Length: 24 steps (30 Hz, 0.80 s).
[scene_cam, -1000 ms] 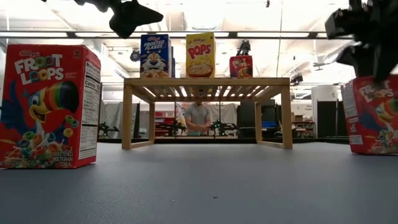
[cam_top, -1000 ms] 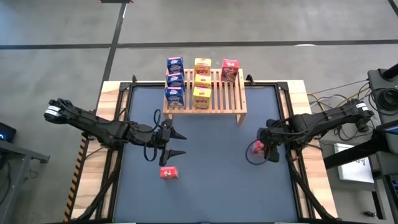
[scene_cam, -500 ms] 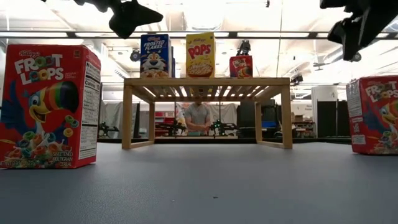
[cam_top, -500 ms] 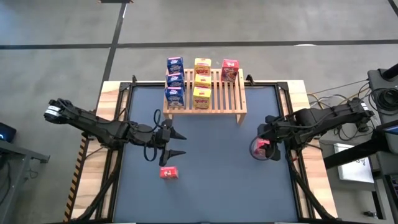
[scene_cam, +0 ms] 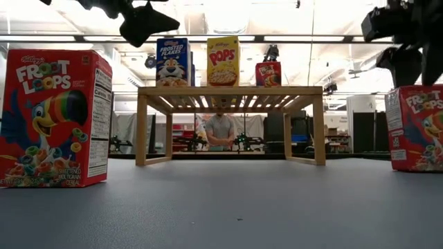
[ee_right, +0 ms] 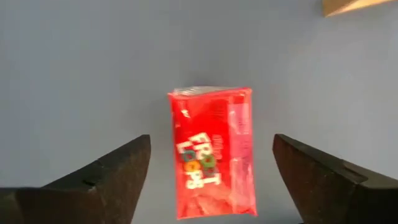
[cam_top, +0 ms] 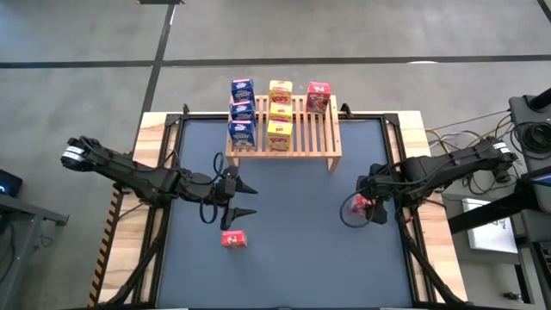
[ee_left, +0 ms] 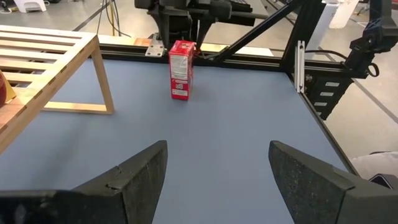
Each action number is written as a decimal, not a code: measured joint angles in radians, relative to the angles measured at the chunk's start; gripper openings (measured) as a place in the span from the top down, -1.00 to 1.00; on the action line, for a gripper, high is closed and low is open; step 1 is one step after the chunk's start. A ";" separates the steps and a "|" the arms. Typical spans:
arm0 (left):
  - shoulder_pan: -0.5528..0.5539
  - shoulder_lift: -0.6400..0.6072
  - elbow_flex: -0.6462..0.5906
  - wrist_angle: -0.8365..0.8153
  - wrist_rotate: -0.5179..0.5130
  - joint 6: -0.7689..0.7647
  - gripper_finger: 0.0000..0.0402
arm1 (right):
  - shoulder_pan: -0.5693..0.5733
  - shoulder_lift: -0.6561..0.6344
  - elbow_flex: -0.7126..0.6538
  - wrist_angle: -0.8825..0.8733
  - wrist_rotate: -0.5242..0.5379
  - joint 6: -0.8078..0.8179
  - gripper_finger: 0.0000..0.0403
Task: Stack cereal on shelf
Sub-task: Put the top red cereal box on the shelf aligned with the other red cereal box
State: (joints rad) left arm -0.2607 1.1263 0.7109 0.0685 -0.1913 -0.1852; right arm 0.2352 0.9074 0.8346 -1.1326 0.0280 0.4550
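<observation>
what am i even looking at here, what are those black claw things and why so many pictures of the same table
It is a robot with two dark arms working at a table, each ending in a two-finger claw. Four cameras film it at once: one from above, one at table height, and one on each wrist.

From above, the left gripper hangs open over the table, holding nothing, with a red cereal box standing close by. The right gripper hovers open right over another red cereal box; its wrist camera looks straight down on that box between the two fingers, which are not touching it.

At the far side stands a wooden shelf. On it are three blue boxes, three yellow boxes and one red box. The job is putting the cereal on that shelf, so two red boxes remain.
</observation>
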 joint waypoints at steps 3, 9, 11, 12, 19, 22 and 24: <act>0.000 0.000 0.000 0.000 0.000 0.000 -0.32 | 0.000 0.001 -0.026 0.012 0.000 0.006 -0.68; 0.000 0.000 0.000 0.000 0.000 0.000 -0.32 | 0.000 0.006 -0.071 0.022 0.000 0.018 -0.60; 0.000 0.000 0.000 0.001 0.000 -0.002 -0.32 | 0.000 0.007 -0.075 0.022 0.000 0.018 -0.56; 0.000 0.000 0.000 0.001 0.000 -0.003 -0.32 | 0.000 0.007 -0.076 0.023 0.000 0.018 -0.53; 0.000 0.000 0.000 0.002 0.000 -0.004 -0.32 | 0.000 0.007 -0.076 0.023 0.002 0.006 -0.29; 0.000 0.000 0.000 0.002 0.000 -0.005 -0.32 | 0.000 0.007 -0.076 0.023 0.002 0.001 -0.18; 0.000 0.000 0.000 0.003 0.000 -0.005 -0.32 | 0.000 0.007 -0.076 0.023 0.002 -0.001 -0.12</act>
State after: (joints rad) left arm -0.2607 1.1263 0.7105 0.0711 -0.1913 -0.1898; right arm 0.2352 0.9142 0.7589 -1.1095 0.0299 0.4542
